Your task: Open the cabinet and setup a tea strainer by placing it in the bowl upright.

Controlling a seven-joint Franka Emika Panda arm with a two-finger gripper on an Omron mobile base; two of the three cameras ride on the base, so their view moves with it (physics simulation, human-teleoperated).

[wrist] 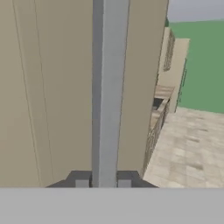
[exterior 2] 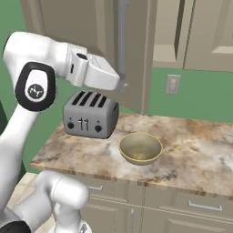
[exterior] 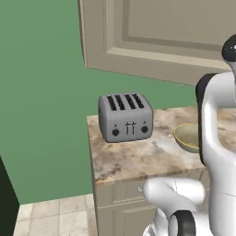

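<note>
Clamping the handle (wrist: 108, 87) of the cabinet (exterior 2: 86, 36), the gripper (wrist: 103, 181) has its jaws closed on the grey bar, one dark fingertip on each side of it in the hand view. In the right base view the white hand reaches from the left to the lower end of that bar, which runs up the door's right edge, above the back of the desk (exterior 2: 191, 150). The door stands well open: past its edge the hand view shows the room beyond, with tiled floor and green wall. The bowl (exterior 2: 140, 148) sits upright on the marbled desk, near its front edge and roughly midway along the part that shows, with nothing visible in it. A toaster (exterior 2: 90, 114) stands to the bowl's left, near the desk's left end, close to the bowl but apart from it; in the left base view the arm covers the bowl's right part. Green wall with a pale switch plate (exterior 2: 172, 84) lies behind the desk's back edge, and drawer fronts (exterior 2: 200, 207) run below its front edge.
</note>
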